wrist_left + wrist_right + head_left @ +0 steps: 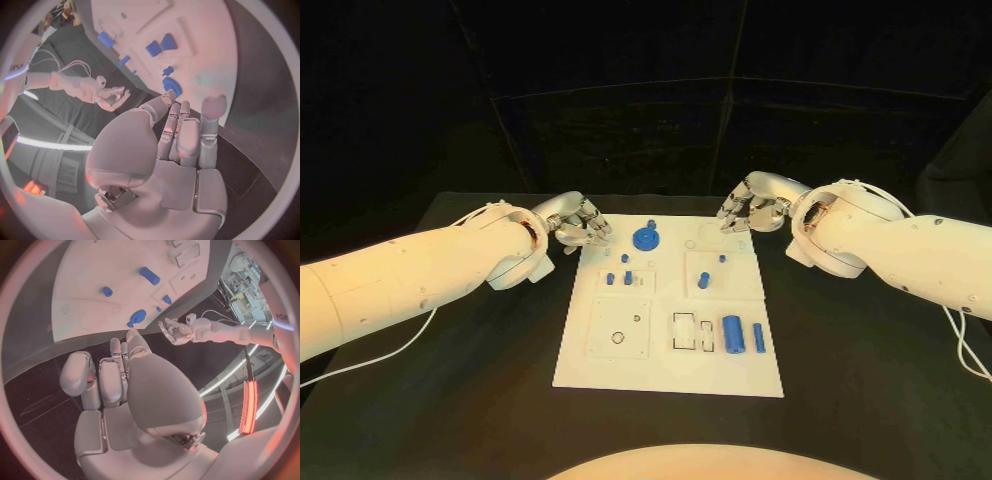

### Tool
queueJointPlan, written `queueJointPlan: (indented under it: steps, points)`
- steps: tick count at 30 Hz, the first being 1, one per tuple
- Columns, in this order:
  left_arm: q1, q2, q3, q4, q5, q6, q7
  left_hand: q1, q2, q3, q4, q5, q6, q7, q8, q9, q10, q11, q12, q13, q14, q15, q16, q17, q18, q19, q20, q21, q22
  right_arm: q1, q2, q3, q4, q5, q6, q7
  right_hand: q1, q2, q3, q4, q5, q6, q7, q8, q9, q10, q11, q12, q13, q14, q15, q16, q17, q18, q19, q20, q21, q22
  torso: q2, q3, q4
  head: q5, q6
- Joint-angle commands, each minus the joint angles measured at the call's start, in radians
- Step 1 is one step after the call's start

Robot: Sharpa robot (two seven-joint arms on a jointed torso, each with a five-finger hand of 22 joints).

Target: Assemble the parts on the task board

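Board: flat white rectangular task board, plain, no pattern.
Parts: small blue plastic parts, solid colour; round blue gear-like disc, blue cylinder, slim blue pin.
Table: matte black tabletop, unpatterned.
Arms: smooth white arm shells.
Hands: silver metallic left hand; silver metallic right hand.

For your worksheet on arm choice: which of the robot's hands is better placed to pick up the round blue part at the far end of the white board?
Probably the left hand: it holds nothing and hovers nearer the round blue part than the right hand.
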Motion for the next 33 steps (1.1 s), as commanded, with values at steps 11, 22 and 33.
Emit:
queueJointPlan:
  steps: [11, 22, 33]
  points:
    - [-0.003, -0.068, 0.002, 0.116, 0.821, 0.037, 0.358, -0.064, 0.041, -0.042, 0.071, 0.002, 0.003, -0.003, -0.003, -0.004, 0.04, -0.007, 0.053, 0.011, -0.199, 0.002, -0.236, -0.389, 0.024, -0.129, 0.009, -0.182, -0.137, -0.064, -0.004, -0.001, 0.03, -0.379, 0.006, -0.034, 0.028, -0.014, 0.047, 0.002, -0.067, 0.013, 0.017, -0.044, -0.001, 0.033, 0.022, -0.074, -0.151, 0.026, 0.02, -0.018, -0.026, 0.02, 0.008, 0.016, -0.012, -0.013, 0.0, -0.0018, -0.0015, -0.027, 0.009]
    - [-0.005, -0.089, 0.001, 0.159, 0.851, 0.065, 0.378, -0.061, 0.043, -0.048, 0.073, 0.002, 0.007, -0.003, -0.001, -0.003, 0.041, -0.008, 0.059, 0.011, -0.202, 0.001, -0.24, -0.394, 0.024, -0.13, 0.009, -0.191, -0.144, -0.082, 0.017, -0.002, 0.01, -0.397, 0.022, -0.036, 0.032, -0.024, 0.081, 0.002, -0.068, 0.007, 0.027, -0.064, -0.001, 0.02, 0.034, -0.1, -0.206, 0.025, 0.029, -0.019, -0.033, 0.022, 0.007, 0.025, -0.019, -0.024, 0.002, -0.0014, 0.0001, -0.027, 0.009]
    - [-0.006, -0.091, 0.001, 0.161, 0.854, 0.067, 0.365, -0.064, 0.048, -0.059, 0.08, 0.002, -0.001, 0.008, -0.002, -0.004, 0.033, -0.001, 0.065, 0.01, -0.208, 0.006, -0.246, -0.404, 0.023, -0.13, 0.011, -0.205, -0.154, -0.094, 0.042, -0.002, -0.013, -0.393, 0.052, -0.028, 0.058, -0.021, 0.228, 0.0, -0.125, 0.032, 0.027, -0.073, 0.0, 0.052, 0.032, -0.116, -0.273, 0.025, 0.027, -0.013, -0.035, 0.021, 0.012, 0.024, -0.018, -0.022, 0.003, 0.0003, -0.0018, -0.016, 0.005]
